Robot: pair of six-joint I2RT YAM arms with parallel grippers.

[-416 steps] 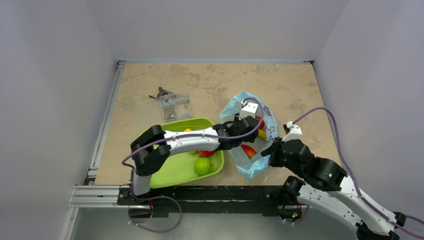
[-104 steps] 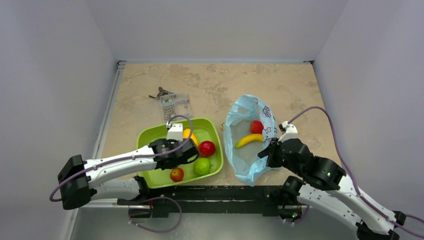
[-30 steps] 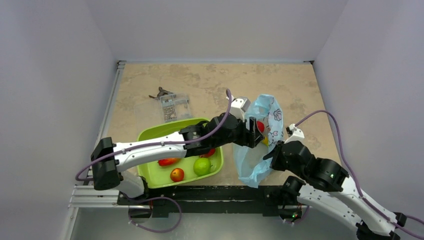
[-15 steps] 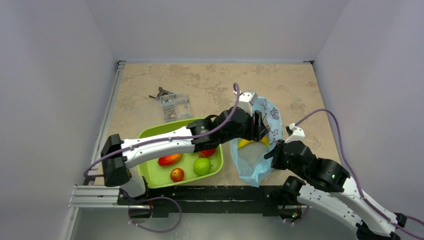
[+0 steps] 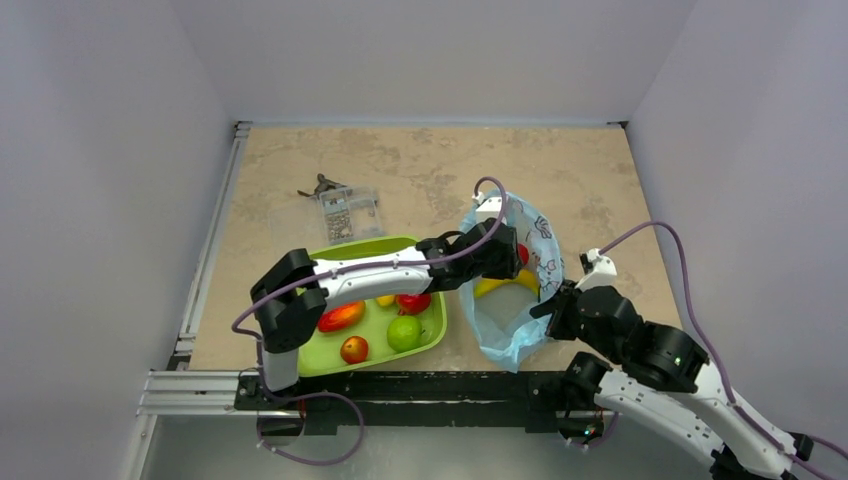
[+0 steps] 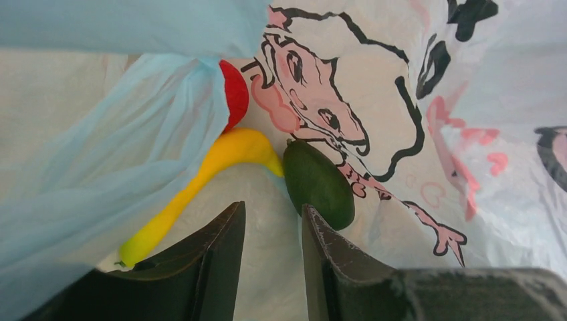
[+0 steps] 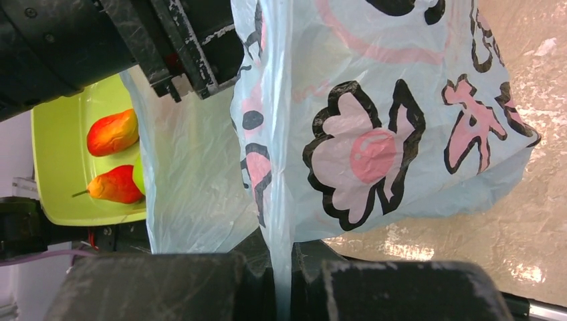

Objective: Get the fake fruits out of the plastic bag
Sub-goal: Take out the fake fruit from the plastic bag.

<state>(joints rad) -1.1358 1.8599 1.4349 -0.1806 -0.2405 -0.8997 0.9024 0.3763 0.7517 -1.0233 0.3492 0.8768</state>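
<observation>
Plain pale lilac walls (image 5: 430,50) on three sides; beige marbled tabletop (image 5: 420,165); aluminium rail (image 5: 212,240) along left edge.

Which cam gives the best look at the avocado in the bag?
Left wrist: the avocado lies unobstructed inside the plastic bag, just beyond the open left gripper, beside the banana. Top external: the avocado is not visible. Right wrist: the bag shows, but not the avocado.

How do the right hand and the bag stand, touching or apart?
Touching. The right wrist view shows a fold of the bag pinched inside the shut right hand, with no gap.
</observation>
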